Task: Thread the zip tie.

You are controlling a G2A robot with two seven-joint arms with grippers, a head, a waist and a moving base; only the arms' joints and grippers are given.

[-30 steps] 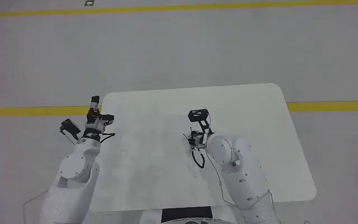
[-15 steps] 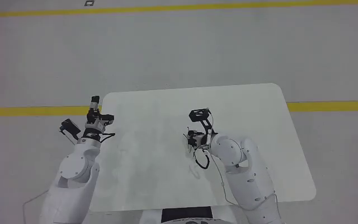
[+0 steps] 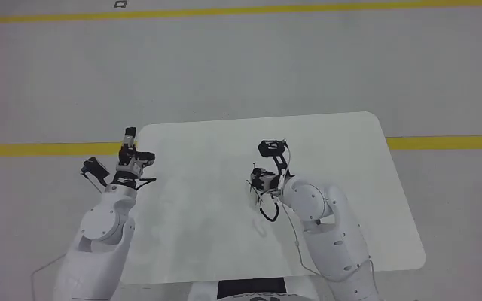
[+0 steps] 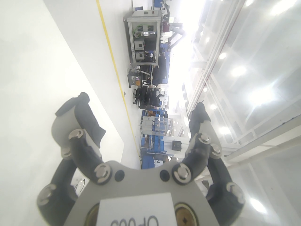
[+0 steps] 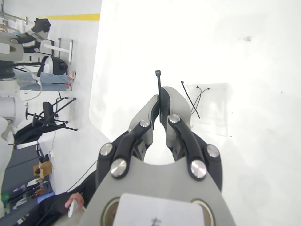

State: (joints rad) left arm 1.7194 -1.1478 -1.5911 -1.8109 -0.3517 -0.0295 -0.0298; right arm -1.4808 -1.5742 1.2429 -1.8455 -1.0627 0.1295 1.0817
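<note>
My right gripper [image 5: 160, 99] is shut on a black zip tie [image 5: 159, 83]. The tie stands upright between the pads, and its square head pokes out past the fingertips, above the white table [image 5: 188, 24]. Seen from above, this gripper [image 3: 257, 182] hangs over the middle of the table [image 3: 339, 173]. My left gripper [image 4: 138, 111] is open with nothing between its fingers. It sits at the table's left edge [image 3: 129, 147] and points away toward the room.
Three spare black zip ties [image 5: 194, 99] lie on a clear flat tray [image 5: 217, 116] on the table, just beyond my right gripper. A yellow floor line [image 3: 422, 141] runs behind the table.
My right wrist has shifted slightly toward the far side of the table, still holding the zip tie. The left arm has barely moved.
</note>
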